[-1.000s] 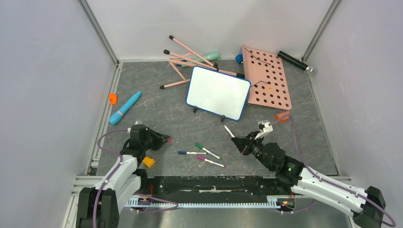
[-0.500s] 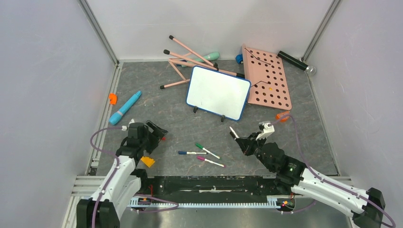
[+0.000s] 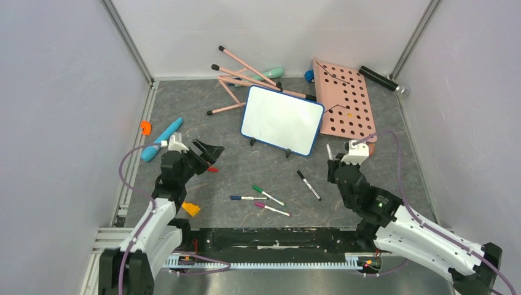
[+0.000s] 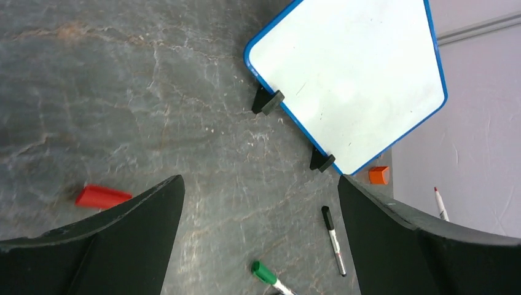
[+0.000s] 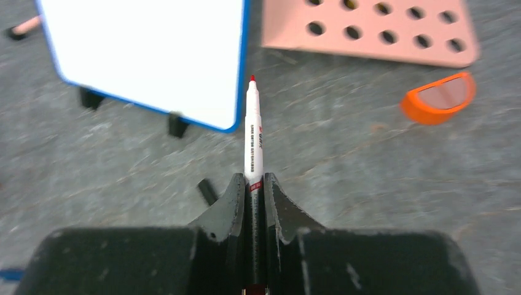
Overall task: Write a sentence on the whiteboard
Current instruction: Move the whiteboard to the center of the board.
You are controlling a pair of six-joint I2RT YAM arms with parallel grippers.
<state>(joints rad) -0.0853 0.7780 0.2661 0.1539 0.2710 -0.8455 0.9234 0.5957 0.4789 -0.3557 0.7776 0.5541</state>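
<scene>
The whiteboard (image 3: 282,120) stands tilted on its black feet mid-table, blue-rimmed, its face blank; no sentence shows on it. My right gripper (image 3: 335,166) is shut on an uncapped red marker (image 5: 253,135), its red tip pointing past the whiteboard's (image 5: 147,55) near right corner, towards the pegboard. My left gripper (image 3: 207,153) hangs open above the table left of the board, nothing between its jaws (image 4: 259,184). A red cap (image 4: 101,196) lies on the table beside its left finger.
Black (image 3: 309,184), green (image 3: 267,195), blue (image 3: 246,198) and magenta (image 3: 270,209) markers lie in front of the board. A pink pegboard (image 3: 344,98) lies right of it, pink sticks (image 3: 242,77) behind. An orange half-ring (image 5: 439,98), a blue tube (image 3: 161,139) and an orange wedge (image 3: 191,209) are scattered about.
My left gripper opened, let the red cap drop to the table and rose away from it. My right gripper swung right and farther with the red marker, towards the pegboard.
</scene>
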